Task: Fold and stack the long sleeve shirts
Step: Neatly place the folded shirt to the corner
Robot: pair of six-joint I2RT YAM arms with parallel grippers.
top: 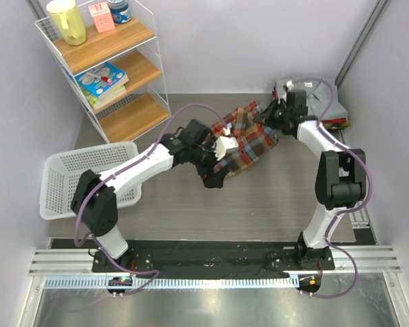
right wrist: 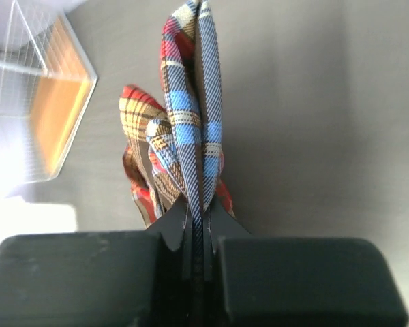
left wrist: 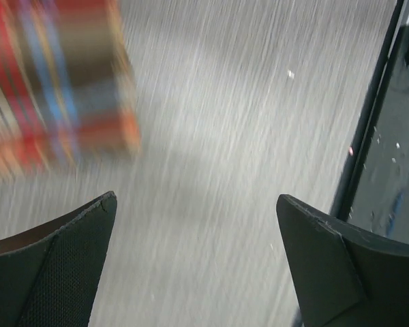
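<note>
Pale lilac walls (top: 259, 41) close in a grey wood-grain counter (top: 191, 211). At its far left corner stands a white wire shelf rack with three wooden boards (top: 116, 68). The top board carries a yellow plastic pitcher (top: 66, 20), a small pink carton (top: 101, 16) and a blue can (top: 120, 9), and a few colourful picture books (top: 101, 80) lie on the middle board. Nearer along the left edge sits a white plastic mesh basket (top: 82, 174). The left arm reaches from its base past this basket toward the middle of the counter. There the left gripper (top: 213, 181) points down just beside the near left end of the large red, dark green-brown and cream plaid flannel shirt (top: 249, 139). In the left wrist view its two black fingers (left wrist: 61, 272) are spread wide with only bare counter between them. The plaid cloth (left wrist: 54, 82) is a motion-blurred patch up and to the left, apart from both fingers. The shirt is bunched in a long heap running from the middle of the counter toward the far right. The right gripper (top: 267, 122) has its far right end. The right wrist view shows this gripper (right wrist: 198, 231) pressed together on a thin doubled fold of the plaid (right wrist: 191, 122), with the rest of the cloth gathered beyond the fingers. In the far right corner, behind the right arm, lies a stack of folded shirts, the topmost grey (top: 317, 95), with darker and red edges showing underneath on its right side.
</note>
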